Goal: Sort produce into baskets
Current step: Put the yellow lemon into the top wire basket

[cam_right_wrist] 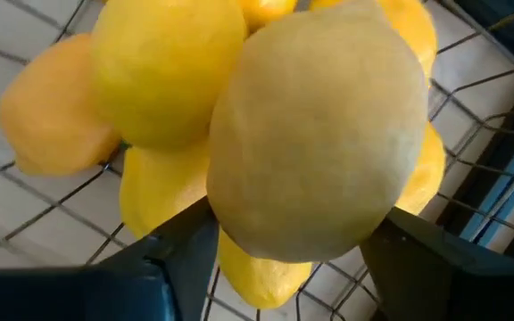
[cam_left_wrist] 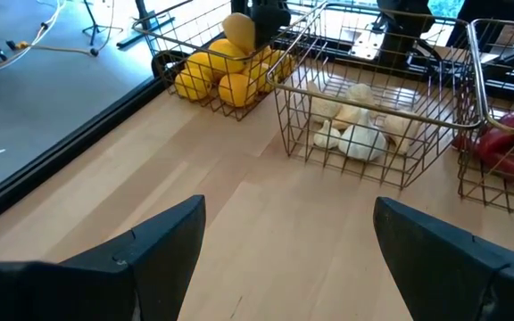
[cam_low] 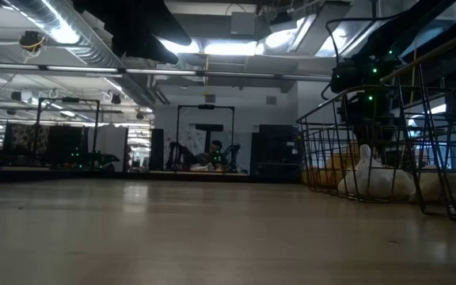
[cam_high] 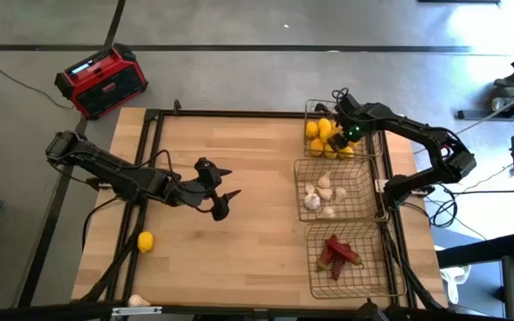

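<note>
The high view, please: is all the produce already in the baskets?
No: a lemon and a garlic bulb lie on the table near its left edge, far from the baskets.

bare table [cam_high: 239, 169] mid-left; three baskets [cam_high: 335, 193] lining right edge; stray lemon [cam_high: 145, 241] front-left

From above, your bench [cam_high: 239, 196] is evenly lit, with only soft shadows under the arms. At bench height the room turns dim: ceiling lights [cam_low: 236, 43] glare, and the near surface blurs. Your right wrist camera sits so close that the nearest lemon [cam_right_wrist: 315, 134] fills about a third of the frame, fairly sharp.
</note>
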Available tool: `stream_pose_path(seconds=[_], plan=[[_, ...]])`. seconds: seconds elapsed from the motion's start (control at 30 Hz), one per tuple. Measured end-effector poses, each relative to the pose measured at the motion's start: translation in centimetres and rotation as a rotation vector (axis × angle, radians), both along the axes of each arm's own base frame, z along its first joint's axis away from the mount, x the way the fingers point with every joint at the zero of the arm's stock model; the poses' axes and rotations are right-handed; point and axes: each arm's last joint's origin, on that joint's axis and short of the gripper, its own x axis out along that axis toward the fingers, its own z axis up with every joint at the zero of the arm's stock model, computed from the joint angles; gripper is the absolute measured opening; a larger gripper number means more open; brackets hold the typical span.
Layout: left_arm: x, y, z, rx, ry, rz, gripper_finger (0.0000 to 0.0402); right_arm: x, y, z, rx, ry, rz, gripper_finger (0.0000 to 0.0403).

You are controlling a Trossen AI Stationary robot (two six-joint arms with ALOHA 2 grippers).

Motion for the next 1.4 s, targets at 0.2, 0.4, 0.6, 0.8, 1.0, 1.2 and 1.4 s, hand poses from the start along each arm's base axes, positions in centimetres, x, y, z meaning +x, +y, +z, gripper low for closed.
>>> stream_pose_path(seconds=[0.2,0.4,0.6,0.8,1.0,1.2,1.4], plan=[[0.0,0.0,0.0,0.002,0.0,-0.001,0.032,-0.1,0.1,0.0,-0.004,0.026,0.034,0.0291],[0.0,0.0,0.0,0.002,0.0,-0.001,0.032,-0.4,0.4,2.1,-0.083,-0.007,0.048,0.0291],[0.4,0.5,0.5,-0.024,-0.06,0.028,0.032,-1.2,2.0,6.7,-0.218,-0.137,0.063,0.0287],[0.7,0.7,1.4,-0.027,-0.147,0.028,0.032,-1.3,5.4,10.3,-0.385,-0.312,0.164,0.0287],[0.8,-0.3,2.2,0.025,-0.105,-0.089,0.032,-1.0,8.9,12.4,-0.482,-0.452,0.326,0.0287],[0.3,-1.6,3.8,0.013,-0.003,-0.139,0.032,-0.2,11.4,12.9,-0.478,-0.514,0.468,0.0287],[-1.5,-2.7,4.6,-0.043,0.208,-0.171,0.032,0.5,12.7,12.9,-0.487,-0.502,0.559,0.0287]])
